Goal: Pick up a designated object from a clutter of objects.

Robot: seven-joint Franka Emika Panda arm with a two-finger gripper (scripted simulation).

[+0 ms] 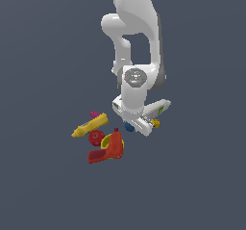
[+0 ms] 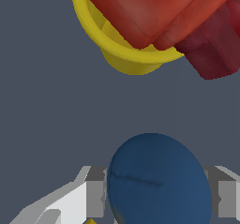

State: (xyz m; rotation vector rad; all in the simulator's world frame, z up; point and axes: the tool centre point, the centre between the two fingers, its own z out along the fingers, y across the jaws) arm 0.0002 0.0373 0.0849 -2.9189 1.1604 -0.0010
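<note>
We find the blue ball point(image 2: 159, 181) sitting between the two fingers point(image 2: 89, 197) of the gripper point(image 1: 130, 126), one finger on each side of it in the wrist view; whether the pads actually press on it we cannot tell, since the contact lines are hidden at the ball's edges. In the exterior view the ball point(image 1: 129, 126) peeks out as a small dark-blue spot under the white hand, low over the dark floor point(image 1: 43, 185). Near it lies the red drill-like tool point(image 1: 109, 150), resting over a yellow cup-like rim point(image 2: 119, 49), with the red round thing point(image 1: 96, 137) just beside it. Farther toward the exterior view's left we see the yellow bottle point(image 1: 89, 125) and a pink brick point(image 1: 95, 114) at its end. The white tube-like bottle point(image 1: 158, 108) and a small yellow block point(image 1: 155, 123) lie on the exterior view's right of the hand.
</note>
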